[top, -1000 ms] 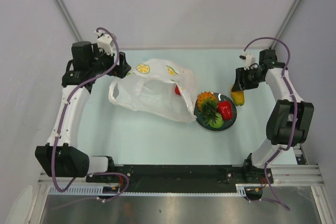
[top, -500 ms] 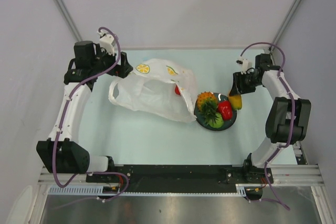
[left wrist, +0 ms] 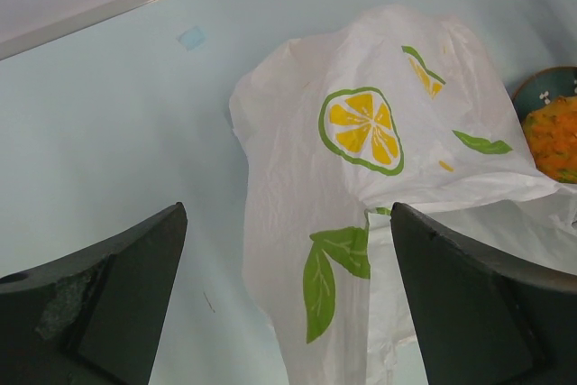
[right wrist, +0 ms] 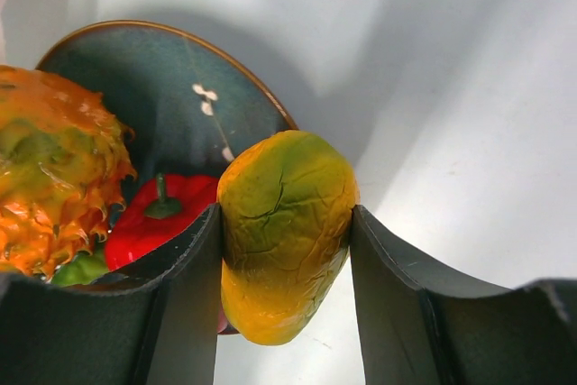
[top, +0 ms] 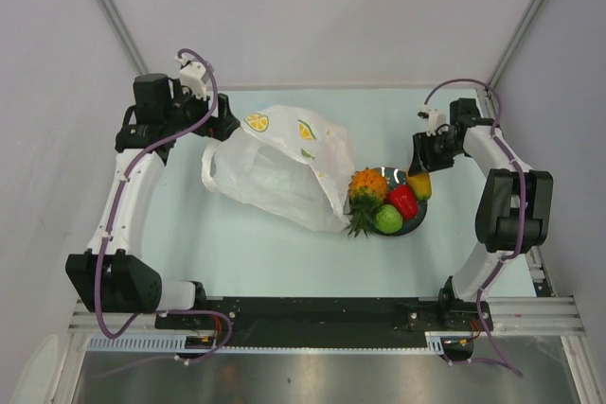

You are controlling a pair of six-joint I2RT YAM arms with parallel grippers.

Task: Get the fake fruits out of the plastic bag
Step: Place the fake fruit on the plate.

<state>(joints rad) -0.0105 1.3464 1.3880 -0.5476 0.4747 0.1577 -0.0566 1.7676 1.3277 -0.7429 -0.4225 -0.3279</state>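
mango [right wrist: 287, 250] in transit: right hand [top: 423, 169] is clamped on the yellow-green fake fruit, a finger pressed to each flank, hanging it over the right rim of the dark plate [right wrist: 171, 87]. already on the plate, packed close tog.: pineapple [top: 367, 186], red pepper [top: 404, 201], green fruit [top: 388, 219]. citrus-printed plastic bag [top: 279, 163] lies slumped on the table [top: 246, 243] just left of the plate, its near corner up against the pineapple side. left hand [left wrist: 287, 250] is spread wide, holds nothing, and points at the bag's far-left end.

step in hand, by the look of it: set the mango down w/ the others. to do it well:
- carry it further in over the bare dark patch behind the pepper, since part of it hangs past the rim & would likely roll onto the table
- lower till it rests before letting go
- part the fingers gently so the rounded piece isn't flicked
- keep clear of the pepper stem & pineapple

views differ. overhead gives the whole layout, both arms & bag vs plate, but the mango is a small blob under the wrist w/ the grip unreadable. right wrist cam shows the grip itself, the mango's cracked skin, the plate's white flecks & the free space. left wrist cam shows the bag's lemon-slice & leaf print, plus a sliver of plate & pineapple at its right edge. no view looks all the way into the bag, so whether any fruit remains inside can't be told.
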